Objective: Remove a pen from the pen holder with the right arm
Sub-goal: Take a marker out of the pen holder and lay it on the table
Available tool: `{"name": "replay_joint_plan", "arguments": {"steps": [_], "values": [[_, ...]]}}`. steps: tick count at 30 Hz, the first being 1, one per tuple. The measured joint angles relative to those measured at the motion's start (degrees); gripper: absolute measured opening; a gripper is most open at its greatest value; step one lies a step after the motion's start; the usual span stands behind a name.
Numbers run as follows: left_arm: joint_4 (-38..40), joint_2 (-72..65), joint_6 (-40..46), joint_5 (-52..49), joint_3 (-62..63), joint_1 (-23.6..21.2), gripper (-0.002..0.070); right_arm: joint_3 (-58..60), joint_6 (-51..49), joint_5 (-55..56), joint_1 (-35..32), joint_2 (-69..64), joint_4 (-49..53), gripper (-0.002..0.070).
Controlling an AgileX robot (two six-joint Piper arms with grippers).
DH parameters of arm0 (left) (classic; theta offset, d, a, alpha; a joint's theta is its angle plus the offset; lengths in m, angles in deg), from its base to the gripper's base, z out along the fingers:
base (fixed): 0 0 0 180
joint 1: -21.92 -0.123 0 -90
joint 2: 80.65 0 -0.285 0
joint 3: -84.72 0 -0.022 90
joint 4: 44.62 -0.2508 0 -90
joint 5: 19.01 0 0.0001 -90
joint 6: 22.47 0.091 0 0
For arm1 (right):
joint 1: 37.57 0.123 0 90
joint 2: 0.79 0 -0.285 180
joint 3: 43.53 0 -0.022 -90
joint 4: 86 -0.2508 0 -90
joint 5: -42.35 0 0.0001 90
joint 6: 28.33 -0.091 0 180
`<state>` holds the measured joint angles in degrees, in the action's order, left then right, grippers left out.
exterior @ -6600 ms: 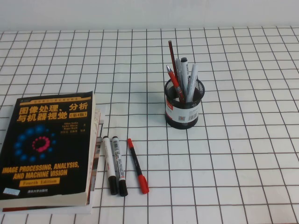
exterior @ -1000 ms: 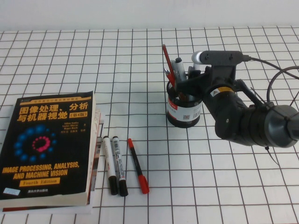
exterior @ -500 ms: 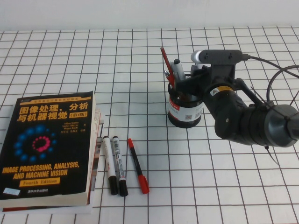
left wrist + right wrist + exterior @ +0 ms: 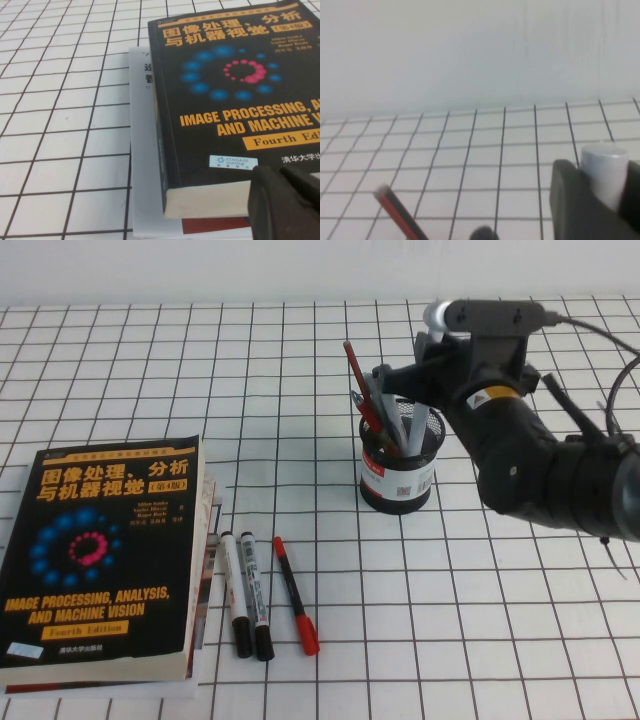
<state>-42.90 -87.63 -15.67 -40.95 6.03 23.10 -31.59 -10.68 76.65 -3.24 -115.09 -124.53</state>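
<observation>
Pens [image 4: 362, 385] in holder [image 4: 398, 480], R of book [image 4: 100, 540]

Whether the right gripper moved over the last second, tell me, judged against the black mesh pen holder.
Yes. The right gripper, clamped on a grey pen, moved upward from the black mesh pen holder; the left gripper hovers by the black textbook.

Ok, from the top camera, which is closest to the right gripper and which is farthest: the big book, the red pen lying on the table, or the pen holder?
1. Pen holder: just below the right gripper, which grips a grey pen.
2. Red pen: lying flat, nearer the robot and to the left.
3. Book: far left, near the left gripper.
</observation>
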Motion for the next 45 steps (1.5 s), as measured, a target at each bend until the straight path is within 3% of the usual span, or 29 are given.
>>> {"name": "replay_joint_plan", "arguments": {"steps": [6,15,22,28,35,45], "values": [[0.00,0.00,0.00,0.00,0.00,0.00,-0.0004,0.00,2.79,-7.46,0.00,8.84,0.59,0.0123],[0.00,0.00,0.00,0.00,0.00,0.00,-0.0004,-0.35,3.13,-39.32,0.00,20.75,4.80,0.0123],[0.00,0.00,0.00,0.00,0.00,0.00,-0.0004,-5.87,-6.01,-67.06,0.00,19.02,9.46,0.0123],[0.00,0.00,0.00,0.00,0.00,0.00,-0.0004,-12.99,-12.11,-83.27,0.00,10.98,12.89,0.0122],[0.00,0.00,0.00,0.00,0.00,0.00,-0.0004,-21.26,-13.21,-85.94,2.93,-0.19,13.53,0.0122],[0.00,0.00,0.00,0.00,0.00,0.00,-0.0004,-27.38,-13.24,-79.14,3.76,-11.89,13.53,0.0122]]}}
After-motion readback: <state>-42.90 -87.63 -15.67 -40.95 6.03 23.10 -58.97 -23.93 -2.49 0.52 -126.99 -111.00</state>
